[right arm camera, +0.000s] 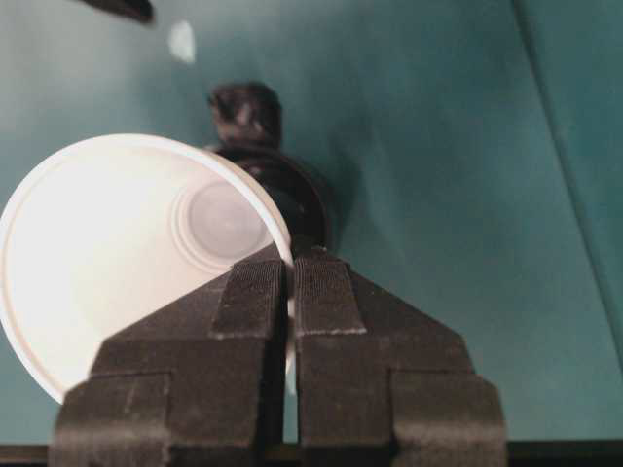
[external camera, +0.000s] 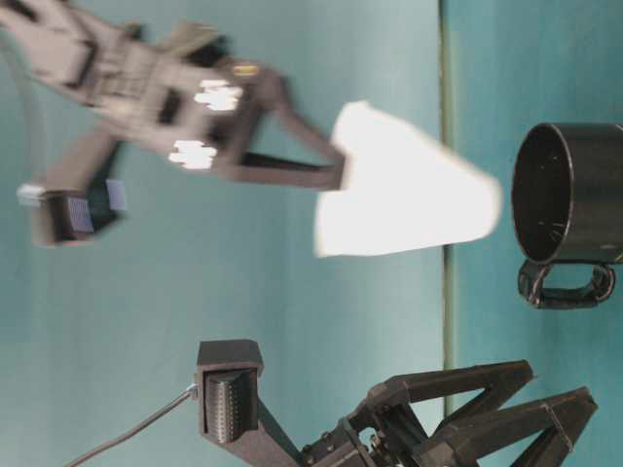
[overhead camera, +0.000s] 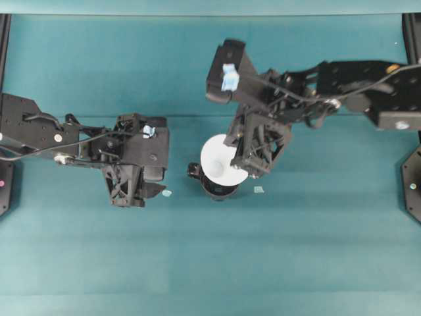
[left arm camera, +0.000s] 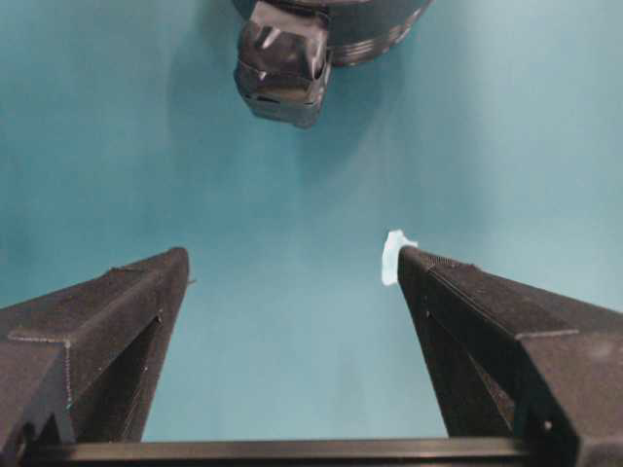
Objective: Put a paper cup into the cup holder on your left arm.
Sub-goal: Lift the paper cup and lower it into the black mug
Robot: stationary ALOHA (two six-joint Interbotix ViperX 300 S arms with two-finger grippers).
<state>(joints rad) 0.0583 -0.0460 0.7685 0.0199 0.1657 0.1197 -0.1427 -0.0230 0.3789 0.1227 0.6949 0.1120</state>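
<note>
In the overhead view, the left gripper [overhead camera: 152,191] is sitting at centre left with its fingers [left arm camera: 117,321] spread wide apart, holding nothing and touching nothing; its wrist view is showing only bare teal between them, with a pale scrap [left arm camera: 393,255] lying on the table just beyond the tip of the finger on the right of that frame. Just right of centre, the right gripper [overhead camera: 245,170] is pressing its fingers together on the rim of the paper cup [overhead camera: 222,158], pinching the wall between them. The cup is hanging tilted above the cup holder [overhead camera: 217,187], its base pointing toward the holder's open mouth; in the table-level view the two are standing apart, the cup [external camera: 404,185] not yet inside the holder [external camera: 569,195]. The holder is resting upright on the teal table [overhead camera: 316,250] at the middle of the overhead frame, its handle pointing left. Two small pale scraps are lying on the cloth, one on either side of the holder.
</note>
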